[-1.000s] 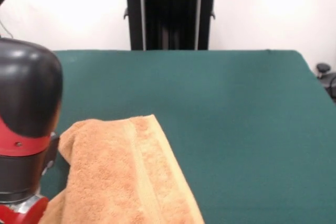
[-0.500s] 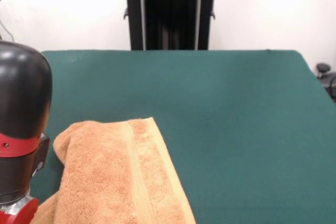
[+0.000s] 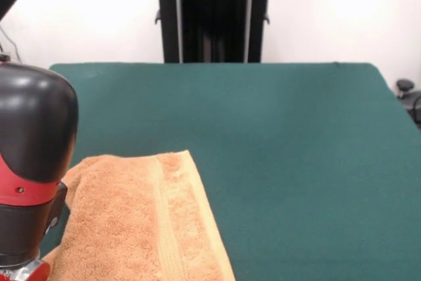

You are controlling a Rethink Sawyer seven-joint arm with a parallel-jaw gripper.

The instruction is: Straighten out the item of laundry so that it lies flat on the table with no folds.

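Observation:
The item of laundry (image 3: 141,222) is a light orange-tan terry towel lying at the lower left of the front view, running off the bottom edge. A woven band runs lengthwise near its right hem. Its far left corner looks rounded and slightly doubled over. The towel rests on the dark green table (image 3: 283,149). A black and red arm joint (image 3: 29,162) fills the left edge, standing in front of the towel's left side and hiding it. The gripper itself lies below the picture's edge and does not show.
The black pedestal (image 3: 214,14) rises behind the table's far edge at top centre. A small dark object (image 3: 406,88) sits off the table at the right edge. Green tabletop stretches to the right of the towel.
The towel has shifted toward the lower left and now lies flatter, its raised left fold lowered. The arm joint dipped left, then came back slightly right.

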